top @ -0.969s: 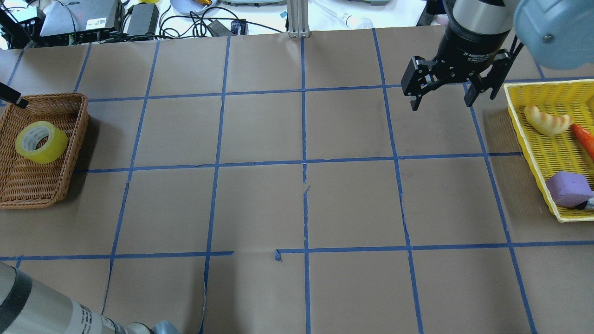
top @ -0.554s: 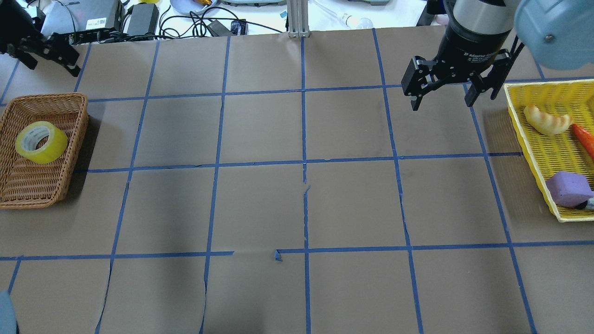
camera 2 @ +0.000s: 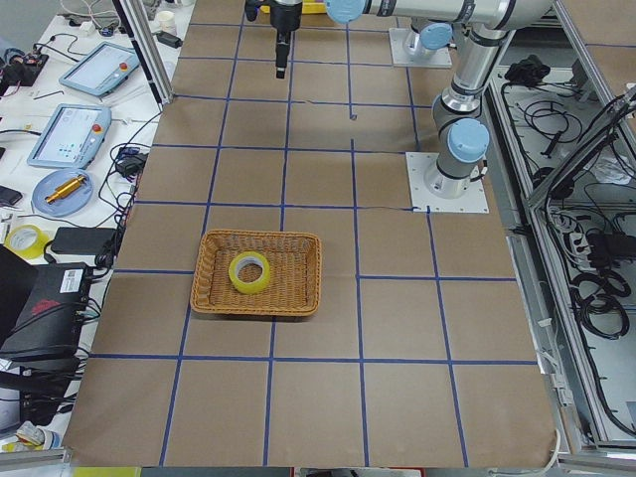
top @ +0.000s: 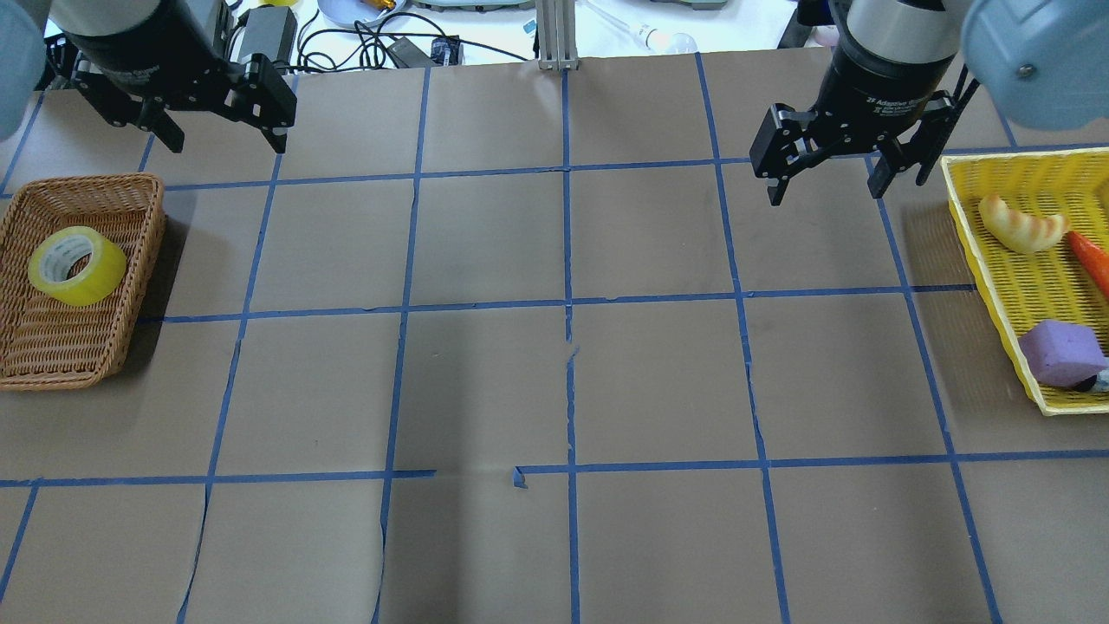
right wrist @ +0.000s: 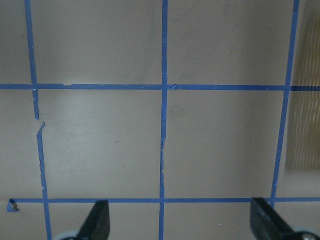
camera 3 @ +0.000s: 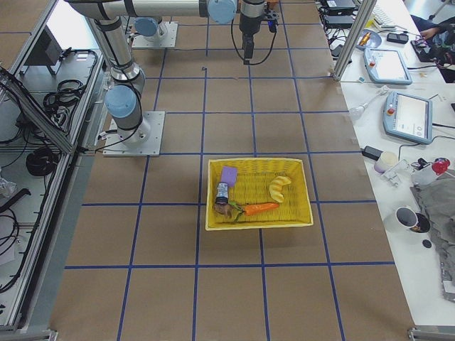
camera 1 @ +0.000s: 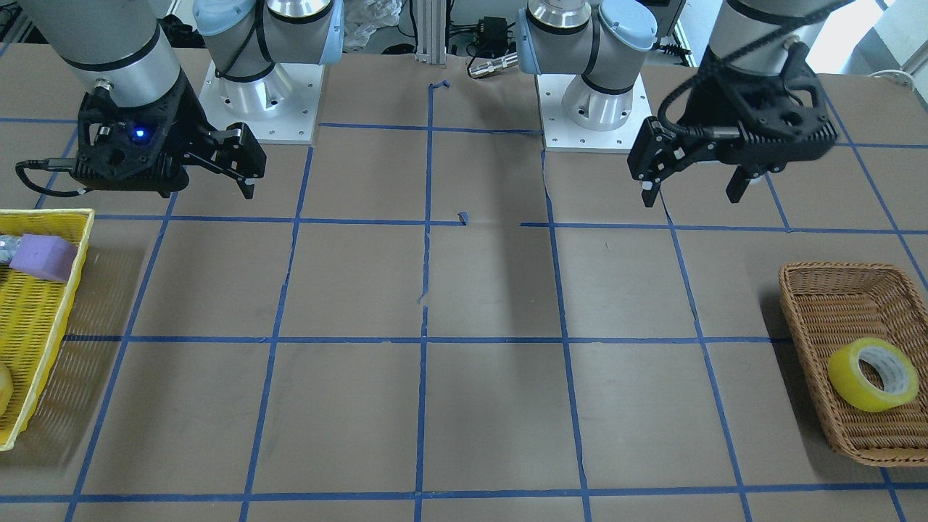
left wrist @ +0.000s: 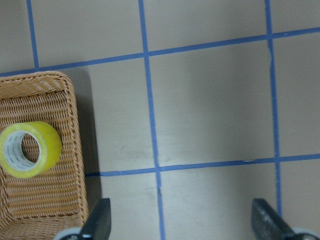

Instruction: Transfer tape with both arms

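Brown-paper table (top: 485, 243) with blue grid lines fills the overhead shot. Up top, the left gripper (top: 227, 141) at upper left and the right gripper (top: 823, 191) at upper right both hang with fingers spread, empty. The tape (top: 97, 279) sits inside the wicker basket (top: 52, 366) at the left edge.

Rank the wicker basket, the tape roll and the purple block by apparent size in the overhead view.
Largest: wicker basket.
Then: tape roll and purple block, about alike, so not ranked against each other.
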`<state>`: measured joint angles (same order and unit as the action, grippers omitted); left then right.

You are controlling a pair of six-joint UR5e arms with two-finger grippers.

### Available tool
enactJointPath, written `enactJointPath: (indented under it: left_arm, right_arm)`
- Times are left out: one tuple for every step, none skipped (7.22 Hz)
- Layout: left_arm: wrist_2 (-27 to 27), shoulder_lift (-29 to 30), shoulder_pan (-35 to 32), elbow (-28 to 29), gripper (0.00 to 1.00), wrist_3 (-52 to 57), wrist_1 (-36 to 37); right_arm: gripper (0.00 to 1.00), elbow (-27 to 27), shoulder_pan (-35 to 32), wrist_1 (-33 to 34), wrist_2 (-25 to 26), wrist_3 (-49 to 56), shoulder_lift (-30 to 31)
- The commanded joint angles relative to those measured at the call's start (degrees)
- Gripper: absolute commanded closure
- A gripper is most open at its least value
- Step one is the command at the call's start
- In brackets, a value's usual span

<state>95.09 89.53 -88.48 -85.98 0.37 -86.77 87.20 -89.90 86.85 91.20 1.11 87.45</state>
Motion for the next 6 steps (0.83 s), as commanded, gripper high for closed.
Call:
enactJointPath:
  left_arm:
    - [-3.22, -0.16, 0.31, -1.99, 0.0, -0.46, -1.38]
    - [-3.95, -0.14, 0.24, -2.17, 0.0, 0.07, -3.3]
    - [-8.04, -0.32, 0.5, -1.04, 0.0, 0.07, -3.32]
    - [-7.56, -0.23, 0.42, -0.25, 0.0, 0.07, -3.32]
    - [-5.64, -0.58, 0.5, -0.24, 0.0, 0.07, -3.15]
    - [-2.84, -0.67, 0.59, -0.24, 0.0, 0.16, -2.97]
  right_arm:
    - [0.0, -0.01, -0.01, -0.01, 0.03, 0.03, 0.0]
    - [0.0, -0.01, -0.01, 0.08, 0.03, 0.12, -0.09]
    - [0.0, -0.01, 0.08, 0.16, 0.03, 0.12, 0.0]
    - [0.0, -0.01, 0.25, -0.01, 0.11, 0.21, 0.0]
    - [0.0, -0.01, 0.25, -0.1, 0.12, 0.21, 0.0]
    - [0.0, -0.01, 0.25, -0.1, 0.12, 0.3, 0.0]
